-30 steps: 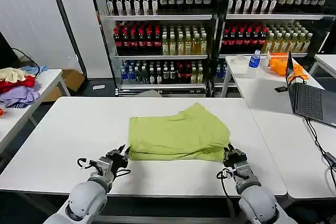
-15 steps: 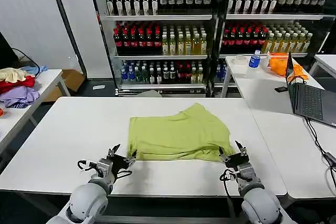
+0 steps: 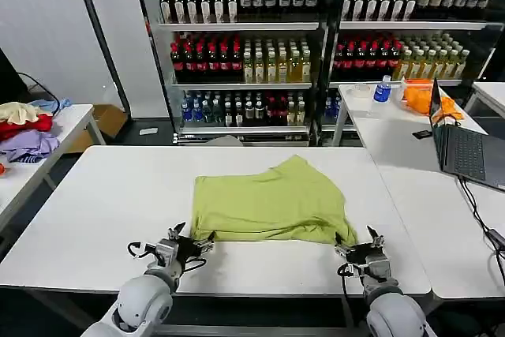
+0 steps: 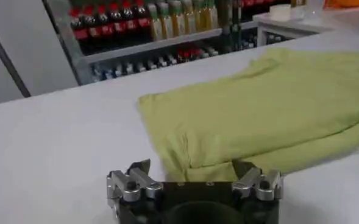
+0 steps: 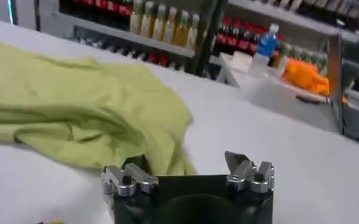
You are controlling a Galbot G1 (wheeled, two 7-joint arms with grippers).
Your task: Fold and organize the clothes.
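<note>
the folded lime t-shirt (image 3: 268, 204) is laid at the centre of the white table (image 3: 95, 211). the left gripper (image 3: 192, 241) is held open just off its lower-left corner, the right gripper (image 3: 365, 243) open beside its lower-right corner, neither holding cloth.

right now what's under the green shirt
The shirt lies folded on the white table, and bare tabletop shows all round it. Whatever its layers cover, including any print, is hidden. Both grippers, left and right, sit open beside its near edge.
</note>
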